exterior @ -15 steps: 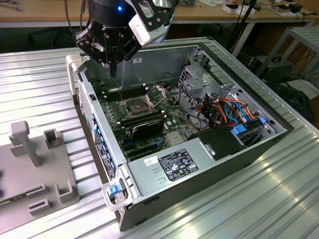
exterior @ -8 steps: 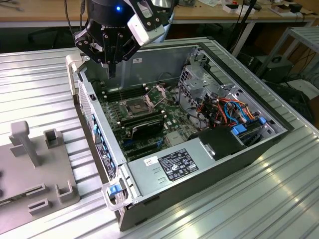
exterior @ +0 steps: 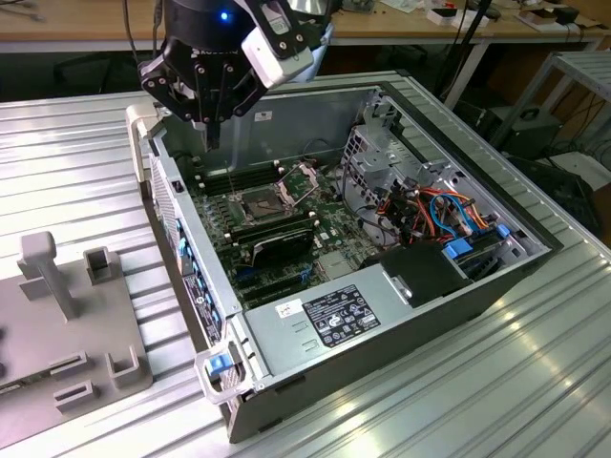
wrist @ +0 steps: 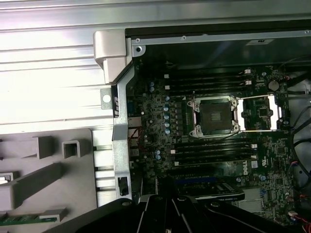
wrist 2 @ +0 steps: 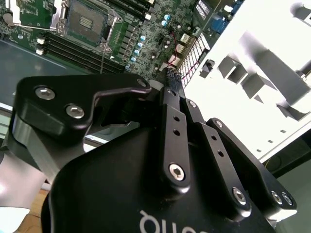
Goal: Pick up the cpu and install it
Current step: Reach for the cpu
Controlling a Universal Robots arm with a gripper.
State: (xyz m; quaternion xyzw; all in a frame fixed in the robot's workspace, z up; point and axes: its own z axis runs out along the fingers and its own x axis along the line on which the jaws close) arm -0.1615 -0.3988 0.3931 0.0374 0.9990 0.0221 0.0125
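Note:
My gripper (exterior: 212, 134) hangs above the far corner of the open computer case (exterior: 458, 296), on the exterior view's left, well above the motherboard (exterior: 286, 239). Its fingers (wrist 2: 171, 85) are pressed together with nothing visible between them. The square socket (exterior: 260, 202) lies bare and dark in the middle of the board, seen in both wrist views (wrist: 216, 115) (wrist 2: 86, 22). Its hinged metal frame (wrist: 260, 112) is swung open to one side, and a thin lever stands up beside the socket. The cpu is out of view.
Black memory slots (wrist: 214, 148) run along both sides of the socket. A grey fixture block (exterior: 67, 315) with upright posts sits on the ribbed metal table at the exterior view's left. A power supply (exterior: 334, 320) and bundled cables (exterior: 439, 215) fill the case's near and right parts.

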